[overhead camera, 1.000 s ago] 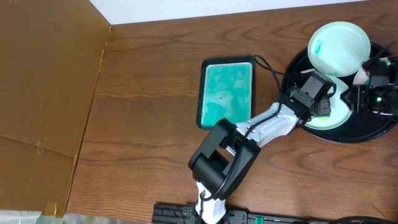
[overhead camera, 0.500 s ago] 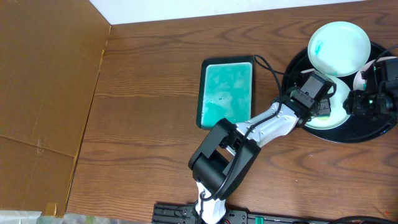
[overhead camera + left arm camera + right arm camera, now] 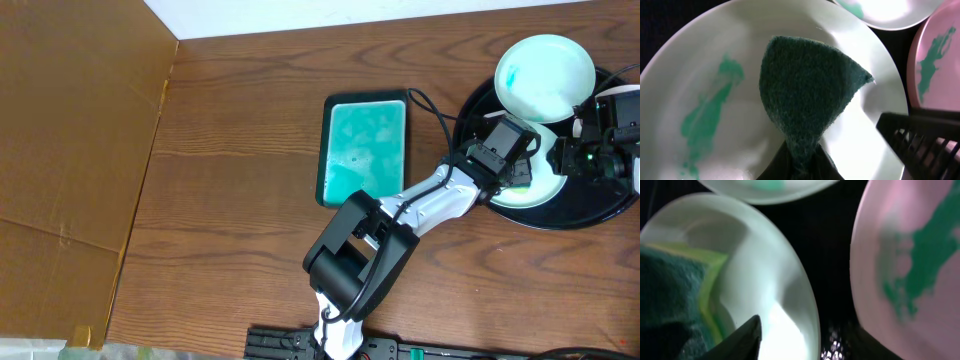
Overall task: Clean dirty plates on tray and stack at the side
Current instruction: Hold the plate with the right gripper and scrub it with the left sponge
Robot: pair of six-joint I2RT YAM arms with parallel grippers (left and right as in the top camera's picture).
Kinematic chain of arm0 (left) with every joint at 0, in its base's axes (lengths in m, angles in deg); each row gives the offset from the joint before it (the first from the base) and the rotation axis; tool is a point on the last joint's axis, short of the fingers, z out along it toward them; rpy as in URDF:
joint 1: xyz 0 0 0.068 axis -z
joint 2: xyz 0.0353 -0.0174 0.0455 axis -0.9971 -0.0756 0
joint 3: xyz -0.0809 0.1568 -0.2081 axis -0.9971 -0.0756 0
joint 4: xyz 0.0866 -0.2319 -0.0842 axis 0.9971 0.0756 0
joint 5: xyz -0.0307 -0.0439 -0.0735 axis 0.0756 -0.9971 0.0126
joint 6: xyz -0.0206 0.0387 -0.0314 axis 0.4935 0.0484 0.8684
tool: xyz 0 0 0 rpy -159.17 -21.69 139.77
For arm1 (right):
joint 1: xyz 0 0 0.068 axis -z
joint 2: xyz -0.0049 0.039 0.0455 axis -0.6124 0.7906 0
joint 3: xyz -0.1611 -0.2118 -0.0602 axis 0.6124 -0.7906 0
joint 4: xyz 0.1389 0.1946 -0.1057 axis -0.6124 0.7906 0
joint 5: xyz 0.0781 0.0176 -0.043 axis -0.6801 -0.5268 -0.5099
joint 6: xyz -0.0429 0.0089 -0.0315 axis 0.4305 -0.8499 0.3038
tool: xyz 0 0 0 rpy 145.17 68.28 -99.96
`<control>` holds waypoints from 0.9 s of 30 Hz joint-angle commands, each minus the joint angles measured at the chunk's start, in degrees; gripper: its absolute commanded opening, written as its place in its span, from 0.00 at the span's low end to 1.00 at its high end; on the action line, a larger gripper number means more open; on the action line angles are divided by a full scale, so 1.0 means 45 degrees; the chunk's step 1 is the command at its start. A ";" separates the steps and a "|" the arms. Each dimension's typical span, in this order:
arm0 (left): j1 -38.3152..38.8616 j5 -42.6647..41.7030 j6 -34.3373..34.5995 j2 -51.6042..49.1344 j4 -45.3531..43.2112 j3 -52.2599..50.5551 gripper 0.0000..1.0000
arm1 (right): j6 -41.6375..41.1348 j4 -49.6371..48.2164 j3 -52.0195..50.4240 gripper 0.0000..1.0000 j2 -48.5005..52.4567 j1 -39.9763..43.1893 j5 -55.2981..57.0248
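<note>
The black tray (image 3: 600, 215) at the right holds three plates with green smears. One plate (image 3: 545, 75) lies at the back. My left gripper (image 3: 510, 165) is shut on a dark green sponge (image 3: 805, 90) and presses it on the front plate (image 3: 525, 192), whose smear (image 3: 705, 120) lies left of the sponge. My right gripper (image 3: 588, 155) is open; its jaws straddle that plate's right rim (image 3: 800, 295), one finger (image 3: 742, 337) inside. The third plate (image 3: 910, 255), tinted pink, lies just right, mostly hidden under the right arm in the overhead view.
A rectangular teal dish (image 3: 365, 150) with a black edge sits left of the tray. A brown cardboard sheet (image 3: 70, 150) covers the table's left side. The left arm (image 3: 400, 215) crosses from the front edge to the tray.
The right gripper has shifted a little over the tray's right side, ending closer to the front plate's rim. The left arm and sponge have not moved.
</note>
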 commanded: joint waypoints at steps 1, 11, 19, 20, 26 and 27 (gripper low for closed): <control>0.0015 0.0204 0.0019 -0.0112 -0.0073 -0.0107 0.08 | 0.0559 -0.0102 0.0189 0.41 0.0112 -0.0112 0.0733; 0.0019 0.0078 0.0767 -0.0112 -0.0505 -0.0102 0.08 | 0.0549 -0.0044 0.0175 0.31 0.0185 -0.0126 0.1005; 0.0015 0.0083 0.0627 -0.0112 -0.0452 -0.0102 0.57 | 0.0534 -0.0442 0.0175 0.33 0.1015 -0.0126 0.0724; 0.0015 0.0092 0.0423 -0.0112 -0.0457 -0.0102 0.59 | 0.0544 -0.0491 0.0175 0.33 0.1073 -0.0126 0.0656; 0.0015 0.0117 -0.0340 -0.0112 -0.0520 -0.0102 0.60 | 0.0544 -0.0665 0.0175 0.27 0.1093 -0.0126 0.0505; 0.0015 0.0117 -0.0340 -0.0112 -0.0573 -0.0102 0.60 | 0.0544 -0.0695 0.0180 0.27 0.1093 -0.0126 0.0466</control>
